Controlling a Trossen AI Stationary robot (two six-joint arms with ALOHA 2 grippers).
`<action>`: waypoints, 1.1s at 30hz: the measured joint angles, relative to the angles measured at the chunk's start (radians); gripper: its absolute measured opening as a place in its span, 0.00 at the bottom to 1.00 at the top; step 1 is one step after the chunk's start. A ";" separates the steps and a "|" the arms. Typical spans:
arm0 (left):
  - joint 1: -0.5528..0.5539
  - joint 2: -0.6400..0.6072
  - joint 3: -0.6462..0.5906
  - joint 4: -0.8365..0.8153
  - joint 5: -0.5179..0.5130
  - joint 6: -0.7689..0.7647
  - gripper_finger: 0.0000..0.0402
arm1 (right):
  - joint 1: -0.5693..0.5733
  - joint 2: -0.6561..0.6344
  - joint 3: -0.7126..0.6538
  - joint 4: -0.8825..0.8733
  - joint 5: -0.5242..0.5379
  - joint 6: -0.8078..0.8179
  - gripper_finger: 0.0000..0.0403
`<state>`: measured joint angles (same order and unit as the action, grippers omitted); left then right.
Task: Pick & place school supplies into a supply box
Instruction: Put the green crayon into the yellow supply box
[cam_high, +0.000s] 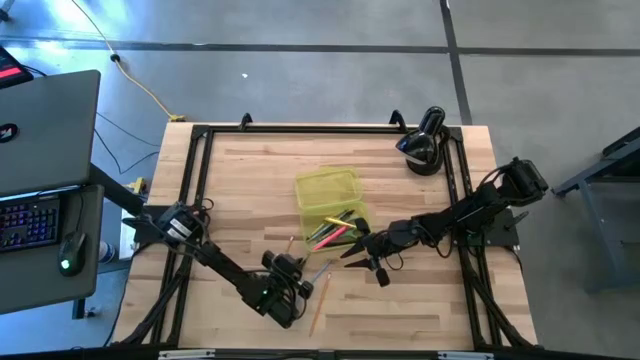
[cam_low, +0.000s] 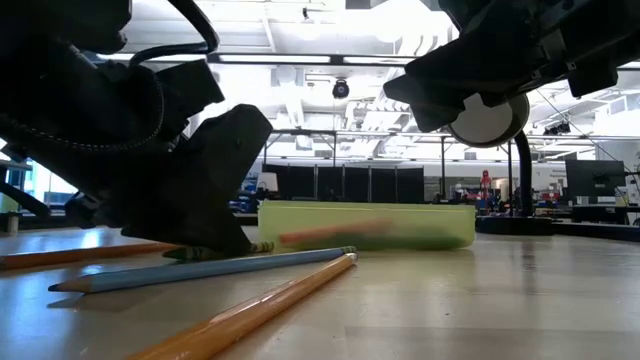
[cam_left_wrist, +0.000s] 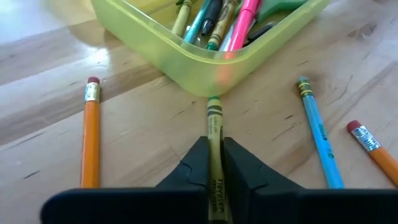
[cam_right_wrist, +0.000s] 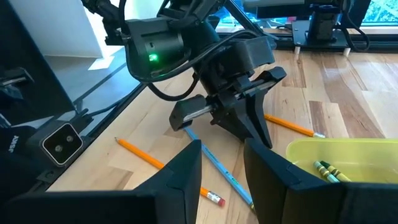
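Because the table is still strewn with loose pencils, we find the left gripper (cam_left_wrist: 214, 163) low on the wood, its two fingers pinched around an olive-green crayon (cam_left_wrist: 214, 134) that lies flat and points at the supply box (cam_high: 331, 203). That grip low along the crayon's length looks chosen to lift it level and carry it the short way to the box.

From above, the box sits near the table's centre; the left gripper lies at about seven o'clock from it, and the right gripper (cam_high: 362, 249) at about five o'clock, just beside the box's near corner. The right one's fingers stand apart and hold nothing, apparently waiting.

Inside the box we see pens and crayons already gathered, a pink one among them. An orange pencil (cam_left_wrist: 91, 137) and a blue pencil (cam_left_wrist: 317, 134) flank the crayon on the wood.
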<state>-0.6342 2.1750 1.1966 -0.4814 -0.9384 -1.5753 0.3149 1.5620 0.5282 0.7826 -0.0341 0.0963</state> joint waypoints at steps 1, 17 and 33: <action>0.003 0.005 0.001 0.000 -0.005 0.000 0.13 | 0.000 0.000 0.000 0.000 0.000 0.000 0.25; 0.004 0.008 0.127 -0.080 0.009 0.035 0.09 | 0.000 0.000 0.000 0.000 0.000 0.000 0.25; 0.026 0.008 0.560 -0.441 0.100 0.362 0.10 | 0.000 0.000 0.000 0.000 0.000 0.000 0.25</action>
<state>-0.6083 2.1832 1.7564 -0.9222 -0.8381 -1.2131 0.3149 1.5620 0.5282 0.7826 -0.0341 0.0963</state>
